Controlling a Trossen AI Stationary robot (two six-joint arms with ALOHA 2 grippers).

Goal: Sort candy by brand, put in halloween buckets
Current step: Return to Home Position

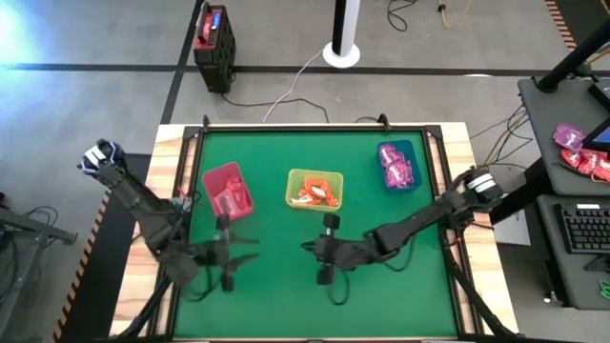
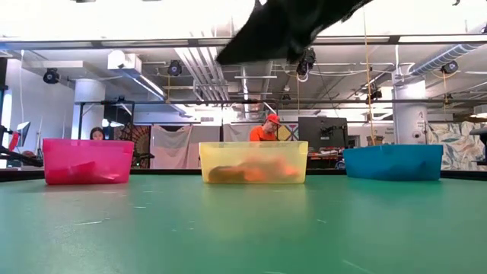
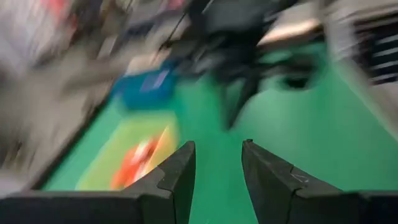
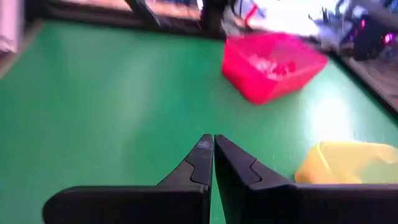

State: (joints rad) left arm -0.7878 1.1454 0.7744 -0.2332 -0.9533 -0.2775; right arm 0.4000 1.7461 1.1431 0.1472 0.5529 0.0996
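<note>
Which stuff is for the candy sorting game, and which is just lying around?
For the job: red bin, yellow bin, blue bin, candy inside them, left gripper, right gripper.
Just lying about: black box, white disc with pole, keyboard.

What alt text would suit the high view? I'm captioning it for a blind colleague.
Three bins holding candy line the far side of a green table: red bin, yellow bin, blue bin, left to right. Below them the left gripper and right gripper hover, tips facing each other.

Off the mat (image 1: 286, 297): black box (image 1: 213, 38) at 11 o'clock, white disc (image 1: 341, 53) at 12 o'clock, keyboard (image 1: 581, 229) at 3 o'clock.
</note>
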